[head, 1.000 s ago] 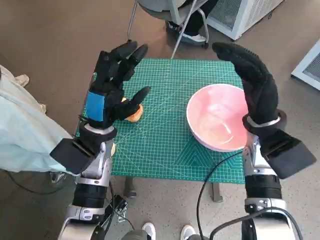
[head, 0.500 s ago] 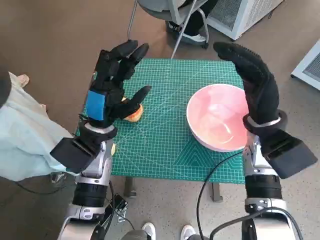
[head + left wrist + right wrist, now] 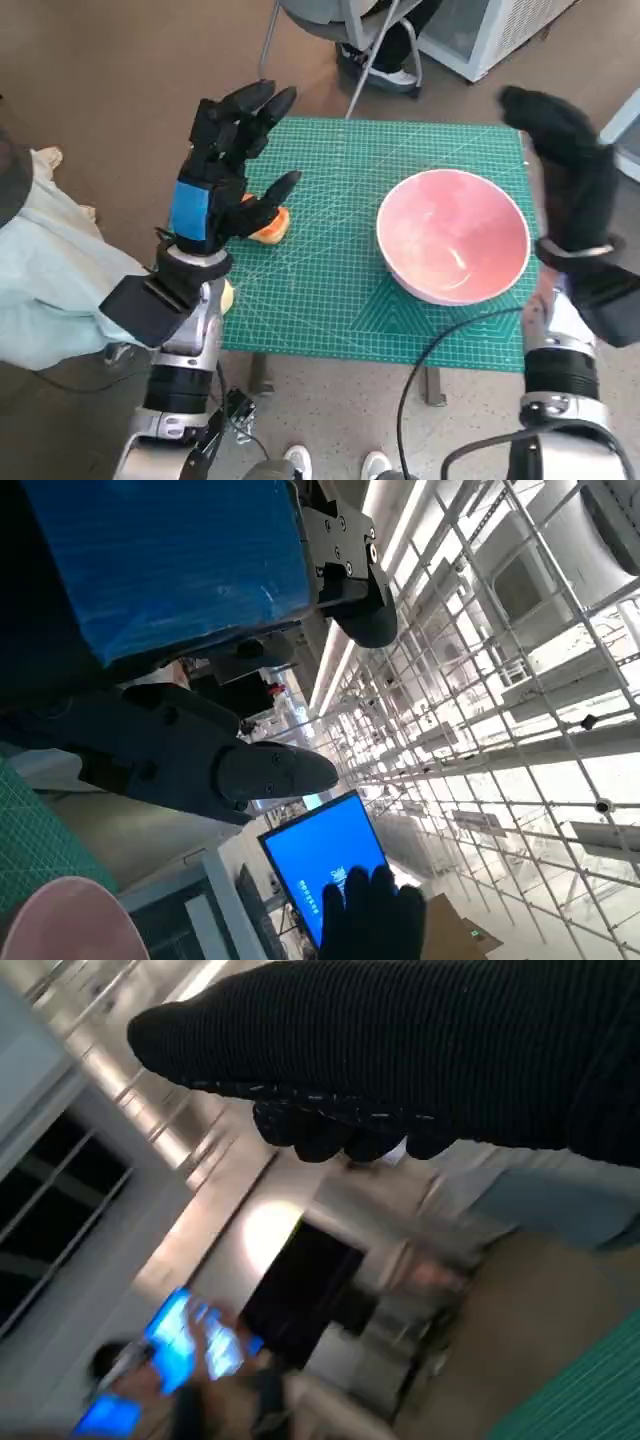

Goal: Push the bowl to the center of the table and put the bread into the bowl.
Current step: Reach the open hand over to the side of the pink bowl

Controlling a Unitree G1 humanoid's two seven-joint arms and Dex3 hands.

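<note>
Fingers spread on left hand (image 3: 228, 165), empty, above bread (image 3: 270, 226). Right hand (image 3: 565, 170) open, empty, just beside pink bowl (image 3: 452, 236).

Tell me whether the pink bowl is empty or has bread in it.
Empty: the pink bowl shows only its bare inside; the bread lies on the green mat beside the left hand.

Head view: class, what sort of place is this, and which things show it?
Probably a robotics lab or workshop. A green cutting mat covers the small table, a white cabinet with a mesh panel stands on the bare floor, and a cable trails from the right arm.
</note>
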